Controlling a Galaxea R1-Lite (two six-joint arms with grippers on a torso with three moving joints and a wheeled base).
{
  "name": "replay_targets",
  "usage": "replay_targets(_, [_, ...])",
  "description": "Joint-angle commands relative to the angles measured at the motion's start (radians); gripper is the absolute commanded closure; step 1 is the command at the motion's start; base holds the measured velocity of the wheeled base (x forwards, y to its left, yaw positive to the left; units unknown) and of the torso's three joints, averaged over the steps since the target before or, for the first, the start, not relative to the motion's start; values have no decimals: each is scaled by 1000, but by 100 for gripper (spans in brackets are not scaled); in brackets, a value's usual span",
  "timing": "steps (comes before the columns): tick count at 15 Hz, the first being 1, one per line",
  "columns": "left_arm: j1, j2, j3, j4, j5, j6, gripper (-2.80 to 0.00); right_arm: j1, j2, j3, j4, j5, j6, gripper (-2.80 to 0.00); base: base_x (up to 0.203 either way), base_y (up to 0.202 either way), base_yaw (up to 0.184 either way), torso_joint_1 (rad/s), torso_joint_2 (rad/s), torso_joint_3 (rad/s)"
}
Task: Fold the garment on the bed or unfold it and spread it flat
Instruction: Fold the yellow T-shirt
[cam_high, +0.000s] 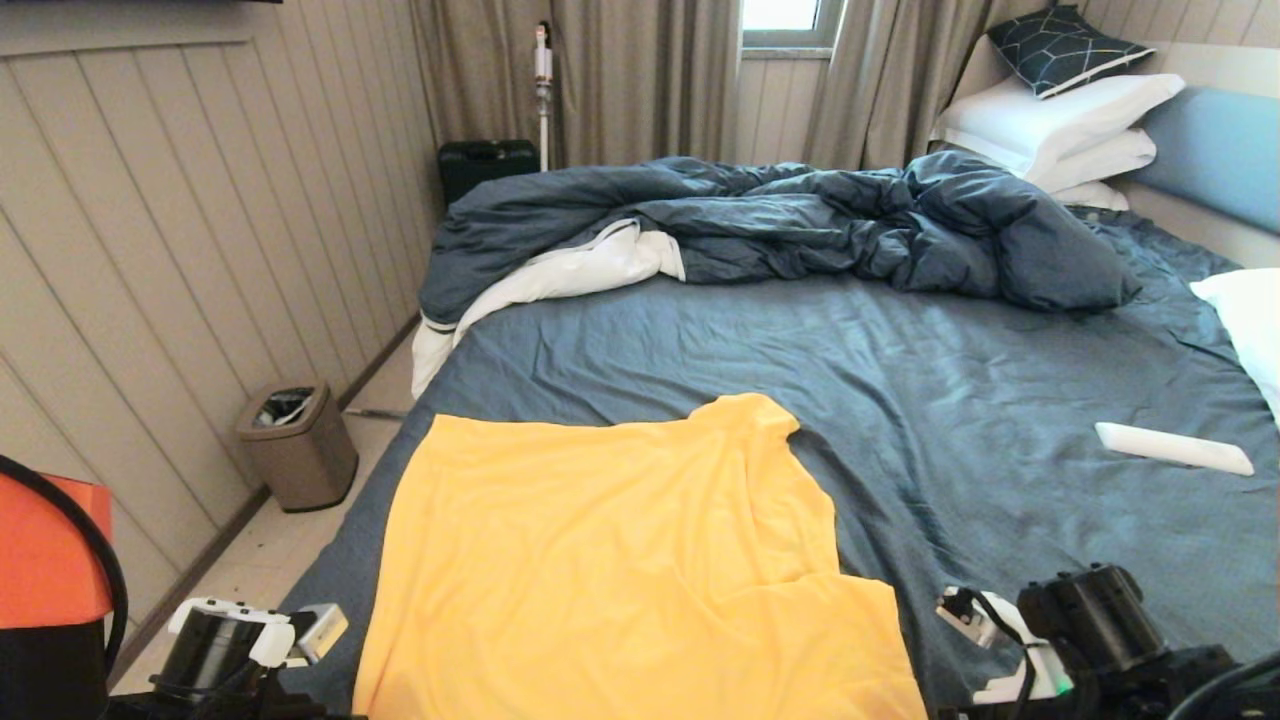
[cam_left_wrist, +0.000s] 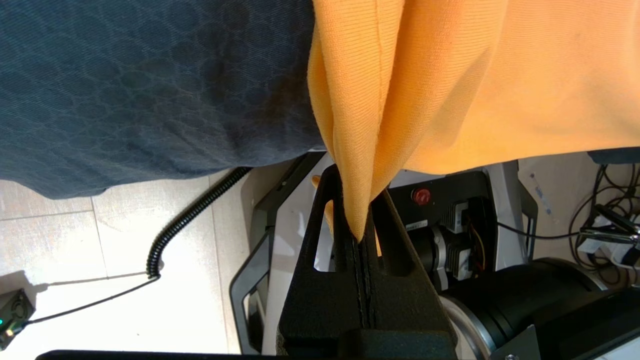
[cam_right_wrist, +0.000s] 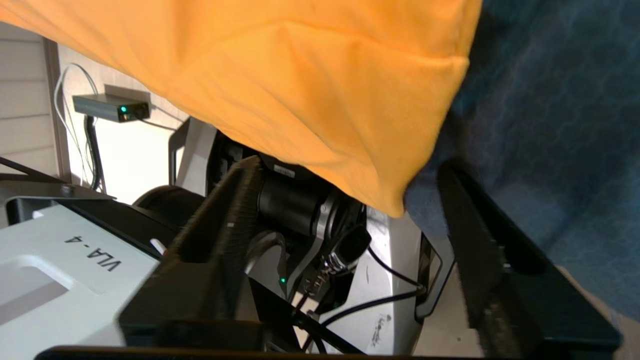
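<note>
The yellow-orange T-shirt lies spread on the bed's slate-blue sheet, lightly wrinkled, with its near edge hanging over the front of the mattress. My left arm is low at the shirt's near left corner. The left gripper is shut on a bunched fold of the shirt. My right arm is low at the near right corner. The right gripper stands open, and the shirt's hanging corner dips between its fingers without being pinched.
A dark blue duvet with white lining is heaped across the far half of the bed. White pillows are stacked at the headboard. A white flat bar lies on the sheet at right. A bin stands on the floor at left.
</note>
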Motion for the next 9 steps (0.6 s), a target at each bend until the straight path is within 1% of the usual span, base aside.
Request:
replay_targets(1, [-1,1,0,-5,-2,-2,0,0,-34,-6,0,3,4,-280,0,0,0,0,0,0])
replay_targets(3, [-1,0,0,-6,-2,-2,0,5,-69,-7,4,4,9,-280,0,0,0,0,0,0])
replay_targets(7, [-1,-2,0,-6,-2,-9,0,26,-62,-19,4,4,27,-280,0,0,0,0,0,0])
replay_targets(9, [-1,-2,0,-7,-2,-9,0,53,-62,-27,4,6,42,-280,0,0,0,0,0,0])
